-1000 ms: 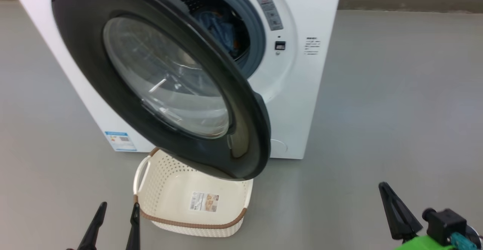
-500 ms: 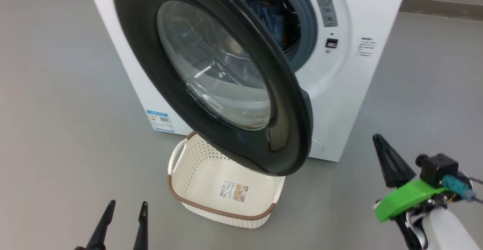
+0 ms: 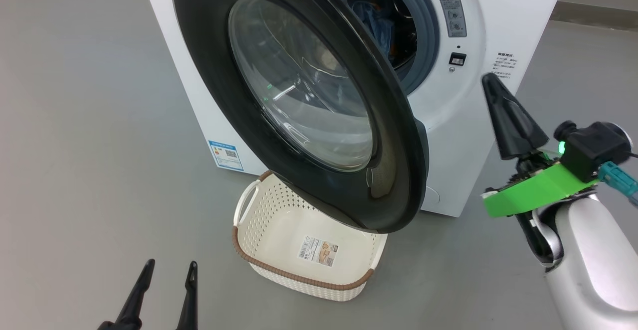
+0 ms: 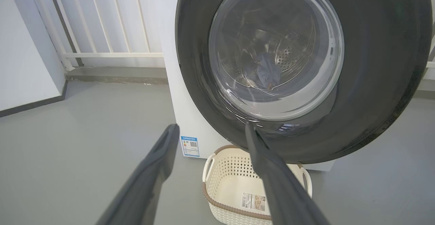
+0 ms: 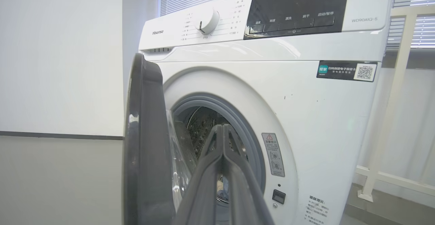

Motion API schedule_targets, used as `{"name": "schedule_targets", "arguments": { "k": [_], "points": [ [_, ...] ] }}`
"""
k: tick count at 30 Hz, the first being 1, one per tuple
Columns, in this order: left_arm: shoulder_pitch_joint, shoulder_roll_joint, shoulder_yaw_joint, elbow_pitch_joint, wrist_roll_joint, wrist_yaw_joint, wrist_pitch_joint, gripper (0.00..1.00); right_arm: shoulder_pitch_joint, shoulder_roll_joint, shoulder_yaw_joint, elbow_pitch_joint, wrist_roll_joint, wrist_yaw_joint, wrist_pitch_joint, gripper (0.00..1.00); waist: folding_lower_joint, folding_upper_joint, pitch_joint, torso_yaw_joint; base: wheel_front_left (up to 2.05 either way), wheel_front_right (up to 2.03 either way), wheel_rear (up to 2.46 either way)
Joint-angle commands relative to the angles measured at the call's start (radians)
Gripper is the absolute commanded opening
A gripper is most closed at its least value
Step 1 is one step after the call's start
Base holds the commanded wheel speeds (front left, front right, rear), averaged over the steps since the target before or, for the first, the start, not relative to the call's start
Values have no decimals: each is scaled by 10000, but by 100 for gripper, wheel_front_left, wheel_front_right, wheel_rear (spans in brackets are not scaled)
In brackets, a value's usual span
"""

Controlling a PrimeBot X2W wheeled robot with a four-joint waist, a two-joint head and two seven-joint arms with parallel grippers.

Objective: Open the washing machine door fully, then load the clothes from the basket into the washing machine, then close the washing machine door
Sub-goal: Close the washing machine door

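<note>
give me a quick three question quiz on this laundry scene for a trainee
1. True or false: the basket on the floor holds clothes.
2. Pick one: the washing machine door is A) shut, B) swung open, C) taken off.
3. Short answer: which arm's jaws are shut?

Key
1. False: the basket is empty; the clothes lie inside the washing machine.
2. B.
3. The right jaws; the left jaws stand open.
</note>
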Motion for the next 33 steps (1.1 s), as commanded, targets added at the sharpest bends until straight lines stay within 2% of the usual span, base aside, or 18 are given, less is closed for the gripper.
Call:
{"name": "schedule_targets", "arguments": {
  "k": [1,8,16,25,33],
  "points": [
    [-478,141,308,-144,98,36,-146,100,-262,-14,435,-458,-18,27,-109,0,-1,-1,-19,-3,0,0,0],
    [-463,215,255,-200,88,55,-106,100,73,56,1718,-1324,46,27,-43,0,-1,-1,-93,49,0,0,0],
    [-428,248,243,-291,70,135,-112,100,748,-11,2856,-1556,326,27,431,0,-1,-1,-6,71,0,0,0],
    [-526,242,176,-259,51,169,-176,100,958,-39,3675,-742,823,27,530,0,-1,-1,98,82,0,0,0],
    [-618,187,94,-192,23,191,-253,100,682,-86,3723,304,1080,27,357,0,-1,-1,240,132,0,0,0]
  ]
}}
